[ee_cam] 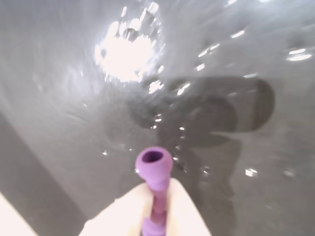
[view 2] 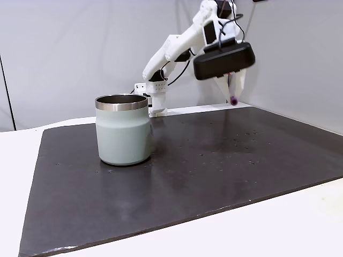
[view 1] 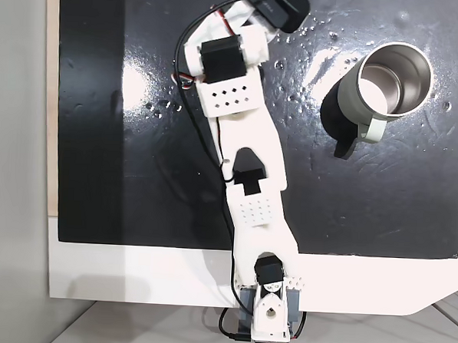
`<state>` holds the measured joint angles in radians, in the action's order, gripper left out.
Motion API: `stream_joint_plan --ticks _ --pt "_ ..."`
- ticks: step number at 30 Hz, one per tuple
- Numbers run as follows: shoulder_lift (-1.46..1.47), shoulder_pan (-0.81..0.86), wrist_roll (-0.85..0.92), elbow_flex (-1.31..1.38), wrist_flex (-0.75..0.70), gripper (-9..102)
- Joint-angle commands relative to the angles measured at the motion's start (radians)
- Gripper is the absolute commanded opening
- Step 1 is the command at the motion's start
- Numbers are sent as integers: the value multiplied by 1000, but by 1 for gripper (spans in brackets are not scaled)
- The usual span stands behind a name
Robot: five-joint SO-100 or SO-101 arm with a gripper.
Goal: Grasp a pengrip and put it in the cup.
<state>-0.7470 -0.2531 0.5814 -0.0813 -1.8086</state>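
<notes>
Purple pengrip [ee_cam: 154, 169] (hollow tip, wrist view) in end effector [ee_cam: 157, 216], airborne.

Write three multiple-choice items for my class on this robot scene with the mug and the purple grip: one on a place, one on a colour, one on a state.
1. Where is the purple grip?
A. Between the gripper fingers
B. Inside the mug
C. Lying on the mat

2. What colour is the mat under the mug?
A. Red
B. Black
C. Yellow

3. How does the mug stand?
A. Tipped on its side
B. Upside down
C. Upright, mouth open upward

Key:
1 A: in the wrist view the purple grip sticks out from between the pale fingers; a fixed view shows the gripper carrying it above the mat.
2 B: the mat is black.
3 C: the mug sits upright, and its steel inside shows from above.
</notes>
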Motion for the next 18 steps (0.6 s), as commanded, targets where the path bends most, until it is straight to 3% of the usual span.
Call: stream_joint_plan --ticks 1,9,18 --pt "-333 52 -5 -149 -20 0" --pt "-753 284 37 -563 -21 0" --pt "-739 568 153 -466 -15 0"
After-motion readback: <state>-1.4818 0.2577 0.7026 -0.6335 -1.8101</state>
